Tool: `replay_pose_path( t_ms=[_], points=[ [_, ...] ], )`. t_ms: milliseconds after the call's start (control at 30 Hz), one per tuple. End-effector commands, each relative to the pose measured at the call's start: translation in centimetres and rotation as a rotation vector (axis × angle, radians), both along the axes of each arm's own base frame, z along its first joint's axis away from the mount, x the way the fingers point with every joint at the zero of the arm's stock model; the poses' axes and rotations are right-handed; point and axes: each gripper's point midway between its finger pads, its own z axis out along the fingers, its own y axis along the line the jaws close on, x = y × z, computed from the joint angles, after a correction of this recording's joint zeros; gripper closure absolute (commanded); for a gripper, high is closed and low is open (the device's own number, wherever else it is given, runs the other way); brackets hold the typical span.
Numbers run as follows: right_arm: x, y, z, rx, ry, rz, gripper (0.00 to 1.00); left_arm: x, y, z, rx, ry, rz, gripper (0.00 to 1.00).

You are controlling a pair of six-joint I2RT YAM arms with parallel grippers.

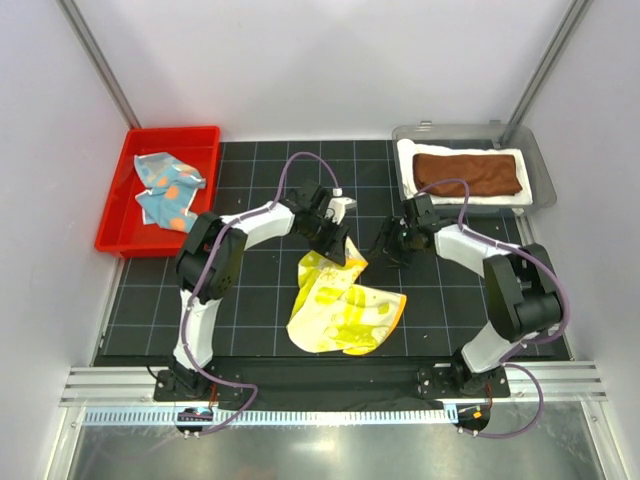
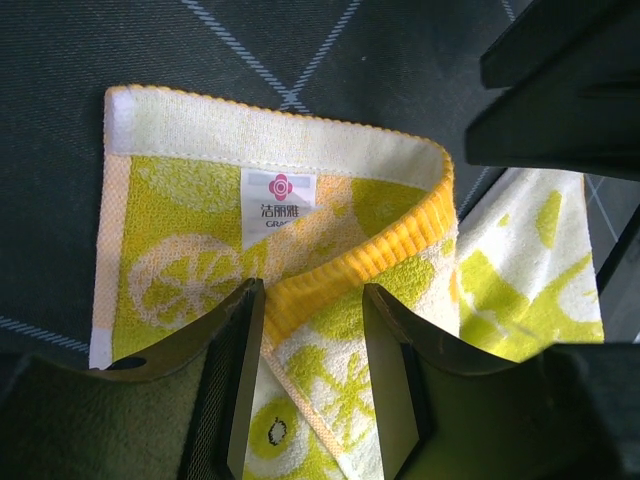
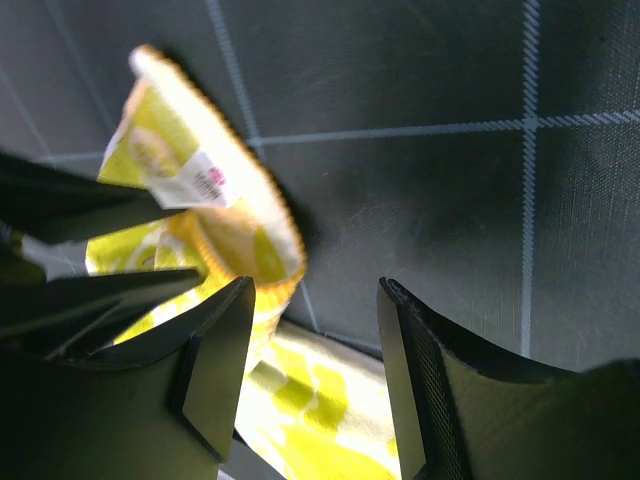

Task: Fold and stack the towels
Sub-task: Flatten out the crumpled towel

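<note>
Though agape, right jaws beside yellow towel (image 1: 345,305) (hem (image 2: 345,262) between left jaws).

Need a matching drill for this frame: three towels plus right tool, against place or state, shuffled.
1. blue towel
2. brown towel
3. yellow towel
4. right tool

A. open, empty
B. on the white towel
C. in the red bin
D. corner in the left tool

Pairs: 1-C, 2-B, 3-D, 4-A
</note>
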Motion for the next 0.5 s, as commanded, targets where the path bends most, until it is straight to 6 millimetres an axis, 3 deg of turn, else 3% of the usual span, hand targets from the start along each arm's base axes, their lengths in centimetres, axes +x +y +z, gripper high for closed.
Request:
replay_pose_path(
  t_ms=[0,367,433,467],
  points=[
    [1.7,1.1,-0.1,0.080,0.009,-0.107,0.41,1.4,0.8,0.4,0.030,-0.087,0.066,0.51],
    [2.4,3.8,-2.0,0.214,0.054,-0.149,0.40,0.4,1.3,-1.0,0.046,-0.038,0.060,0.51],
    [2.6,4.2,-1.9,0.221,0.056,-0.141,0.41,0.4,1.4,-0.5,0.045,-0.058,0.064,0.51],
    [2.5,4.3,-2.0,0.231,0.069,-0.144,0.47,0.5,1.5,-0.1,0.043,-0.068,0.065,0.51]
  ],
)
